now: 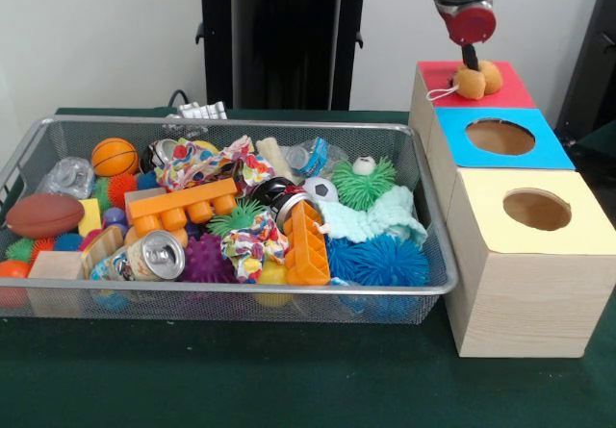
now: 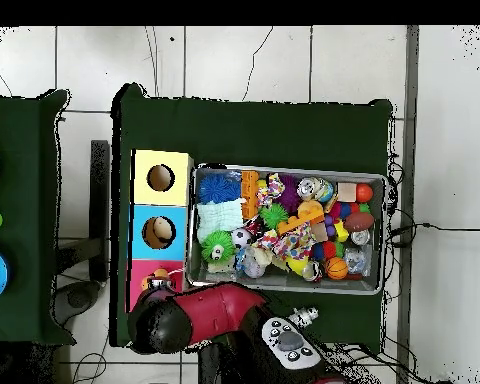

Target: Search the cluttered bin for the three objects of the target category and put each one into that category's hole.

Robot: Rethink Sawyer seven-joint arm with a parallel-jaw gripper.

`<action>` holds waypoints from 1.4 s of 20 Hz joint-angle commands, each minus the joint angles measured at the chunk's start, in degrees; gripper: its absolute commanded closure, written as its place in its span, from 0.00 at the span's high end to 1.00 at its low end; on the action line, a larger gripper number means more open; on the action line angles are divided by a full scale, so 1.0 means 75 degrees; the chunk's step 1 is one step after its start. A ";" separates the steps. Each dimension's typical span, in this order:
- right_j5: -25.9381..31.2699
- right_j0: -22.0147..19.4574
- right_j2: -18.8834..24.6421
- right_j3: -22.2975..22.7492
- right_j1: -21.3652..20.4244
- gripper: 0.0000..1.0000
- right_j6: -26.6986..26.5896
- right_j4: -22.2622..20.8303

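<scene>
Three wooden boxes stand in a row to the right of the bin, with a red top (image 1: 510,89), a blue top (image 1: 549,149) and a yellow top (image 1: 568,240). A tan plush toy (image 1: 477,80) with a white string tag sits on the red top, where its hole lies. My gripper (image 1: 470,62) comes straight down onto the toy, its narrow black fingers shut on the toy's top. In the overhead view my arm (image 2: 199,312) covers most of the red box (image 2: 140,278). Something tan shows inside the blue box's hole (image 2: 160,232).
The wire mesh bin (image 1: 241,123) is packed with toys: a basketball (image 1: 114,156), a football (image 1: 43,214), a can (image 1: 156,255), orange bricks (image 1: 183,205), blue spiky balls (image 1: 380,260), a green spiky ball (image 1: 364,184). A second green table (image 2: 19,215) stands apart.
</scene>
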 commanded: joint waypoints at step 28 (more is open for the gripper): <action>-0.0313 -0.0277 -0.0819 -0.0494 -0.0474 0.00 0.2071 0.0199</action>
